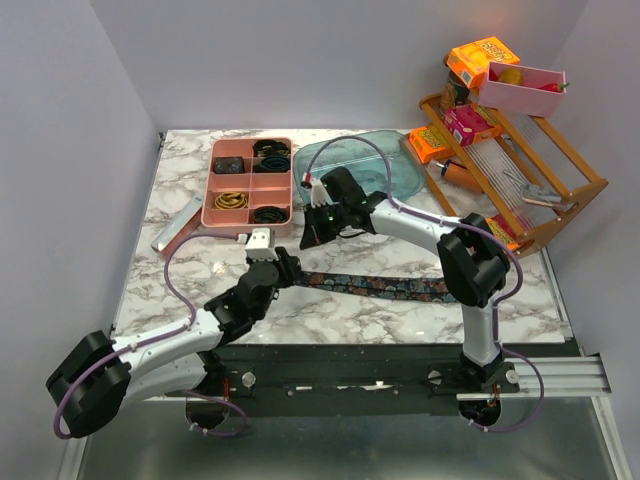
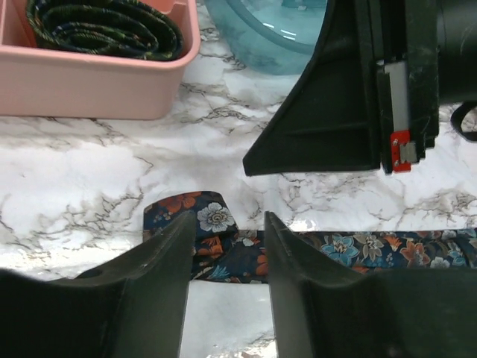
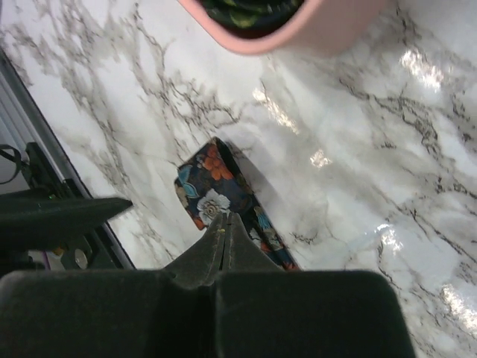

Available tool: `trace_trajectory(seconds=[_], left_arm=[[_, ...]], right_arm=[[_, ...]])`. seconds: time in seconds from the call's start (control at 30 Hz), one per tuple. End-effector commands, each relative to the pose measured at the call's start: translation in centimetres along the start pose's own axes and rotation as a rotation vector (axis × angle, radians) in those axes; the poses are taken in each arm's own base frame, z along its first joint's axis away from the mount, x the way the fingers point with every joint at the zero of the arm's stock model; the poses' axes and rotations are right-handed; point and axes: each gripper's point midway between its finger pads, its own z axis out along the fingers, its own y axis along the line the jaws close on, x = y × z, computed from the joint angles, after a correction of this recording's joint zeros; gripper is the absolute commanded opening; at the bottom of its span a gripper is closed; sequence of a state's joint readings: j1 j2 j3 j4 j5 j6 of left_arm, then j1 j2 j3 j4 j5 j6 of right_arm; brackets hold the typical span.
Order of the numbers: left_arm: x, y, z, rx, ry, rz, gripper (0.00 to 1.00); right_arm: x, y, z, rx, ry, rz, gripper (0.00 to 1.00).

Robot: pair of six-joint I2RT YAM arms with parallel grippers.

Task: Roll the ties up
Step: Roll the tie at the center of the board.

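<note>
- Item: long narrow necktie of dark navy fabric with a small orange, red and pale-blue floral print [image 1: 390,286]. It lay flat on the white, grey-veined marble worktop [image 1: 400,325], stretched out rightward between the two arms. Its left end was turned over on itself in one short fold [image 2: 195,216].
- Left hand [image 2: 227,224], black, two-fingered: the fingers were parted and stood on either side of the fold. Nothing could be seen clamped between them.
- Right hand [image 3: 223,218], black, two-fingered: it was clenched and empty. Its closed tip pointed down at the fold, well above it and not touching it.
- Pink plastic compartment tray [image 2: 89,86]: it stood near the fold on the far side and held dark rolled ties [image 2: 104,30], coiled in its compartments.
- Step in hand, as judged: the opening of the roll. Only the first turn was made, and almost the whole length was unrolled.
- Next move, as judged: the left fingers would need to close on the fold and turn it over along the strip. The right tip would need to pin the fabric, then give way. A loose first turn could spring open.
</note>
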State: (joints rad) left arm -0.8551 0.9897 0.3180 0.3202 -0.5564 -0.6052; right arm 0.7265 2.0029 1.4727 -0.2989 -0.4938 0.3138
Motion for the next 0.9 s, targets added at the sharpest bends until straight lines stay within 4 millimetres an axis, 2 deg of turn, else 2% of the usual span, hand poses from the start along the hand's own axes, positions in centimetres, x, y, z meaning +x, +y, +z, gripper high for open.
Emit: trace_trajectory(seconds=[0.0,0.03,0.13,0.23,0.4,0.53,0.87], left_arm=[[2.1,0.4,-0.9,0.037,0.093,-0.004,0.33],[2.5,0.4,-1.0,0.043,0.11,-0.004,0.18],[4.1,0.2,-1.2,0.076,0.164,-0.013,0.0],[5.8,0.2,-1.1,0.088,0.217,-0.011,0.0],[7.6,0.5,-0.7,0.082,0.27,0.006,0.0],[8.3,0.5,-0.3,0.079,0.289,0.015,0.0],[9.4,2.4,0.3,0.01,0.328,0.012,0.0]], right_arm=[[-2.5,2.6,0.2,-0.07,-0.041,-0.046,0.01],[-3.1,3.0,0.4,-0.075,-0.048,-0.054,0.01],[-2.9,2.9,1.7,-0.062,-0.021,-0.062,0.01],[-2.0,2.2,3.0,-0.025,0.012,-0.064,0.01],[-1.2,1.4,4.0,0.004,0.035,-0.068,0.01],[-0.7,0.7,4.4,0.031,0.048,-0.071,0.01],[0.3,-0.4,5.3,0.086,0.087,-0.083,0.01]])
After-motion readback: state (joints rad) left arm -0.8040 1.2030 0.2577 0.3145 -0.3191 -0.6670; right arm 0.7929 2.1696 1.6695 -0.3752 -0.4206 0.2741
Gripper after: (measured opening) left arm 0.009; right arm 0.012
